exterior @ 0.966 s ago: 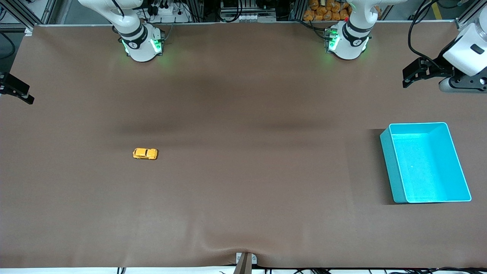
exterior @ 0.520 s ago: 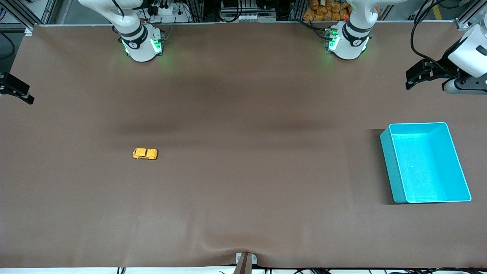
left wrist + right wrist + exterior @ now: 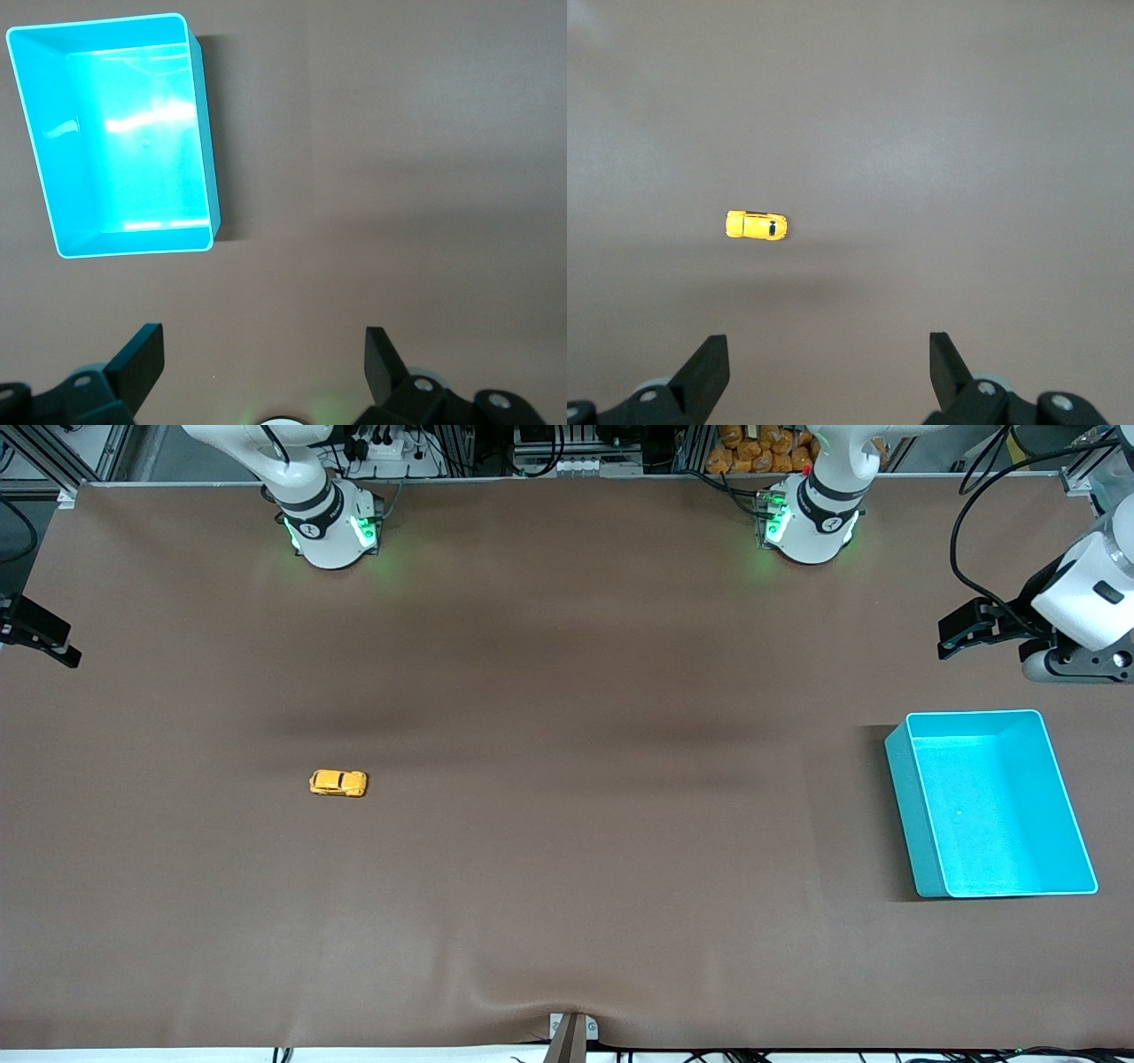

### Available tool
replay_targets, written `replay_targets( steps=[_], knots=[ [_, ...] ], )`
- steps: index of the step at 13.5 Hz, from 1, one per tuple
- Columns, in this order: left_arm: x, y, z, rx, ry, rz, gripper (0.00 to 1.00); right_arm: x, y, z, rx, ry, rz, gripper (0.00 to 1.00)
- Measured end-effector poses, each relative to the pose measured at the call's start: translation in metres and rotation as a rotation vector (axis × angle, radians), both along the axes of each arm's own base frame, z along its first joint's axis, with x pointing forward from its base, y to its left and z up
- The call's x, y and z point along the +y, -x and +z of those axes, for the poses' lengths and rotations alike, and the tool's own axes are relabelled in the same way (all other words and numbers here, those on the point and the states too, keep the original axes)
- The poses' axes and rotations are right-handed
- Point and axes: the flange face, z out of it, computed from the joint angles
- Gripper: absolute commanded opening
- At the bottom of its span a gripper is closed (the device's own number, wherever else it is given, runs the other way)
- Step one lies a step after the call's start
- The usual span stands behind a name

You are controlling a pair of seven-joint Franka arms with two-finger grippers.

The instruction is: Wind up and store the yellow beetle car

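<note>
Counter [image 3: 567, 691]: brown mat cover, rippled at the edge nearest the front camera. Aluminium frame rails [image 3: 80, 452] along the base edge; cables [image 3: 549, 447] and orange packets [image 3: 762, 447] there. Soft overhead light, faint shadows.

Front cam looked down from high across the bench [image 3: 567, 868], facing the bases; both wrist cams stared straight down from well up.

Spread right tool [image 3: 824, 372] above yellow beetle car [image 3: 756, 225]

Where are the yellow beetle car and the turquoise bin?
yellow beetle car [image 3: 337, 783]: front view, on its roof.
turquoise bin [image 3: 902, 797]: front view, on its outer wall facing the car.
</note>
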Motion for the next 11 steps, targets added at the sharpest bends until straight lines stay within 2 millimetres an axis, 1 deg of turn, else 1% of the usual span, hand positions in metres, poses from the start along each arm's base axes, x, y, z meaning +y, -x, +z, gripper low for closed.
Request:
replay_targets(
  steps=[3, 11],
  knots=[
    [-0.0001, -0.0004, 0.0037, -0.009, 0.001, 0.000, 1.00, 0.0005, 0.0012, -0.0012, 0.012, -0.002, 0.001, 1.00],
    [0.0038, -0.0015, 0.0046, -0.017, 0.002, 0.008, 1.00, 0.0005, 0.0013, -0.0012, 0.013, -0.002, 0.001, 1.00]
  ],
)
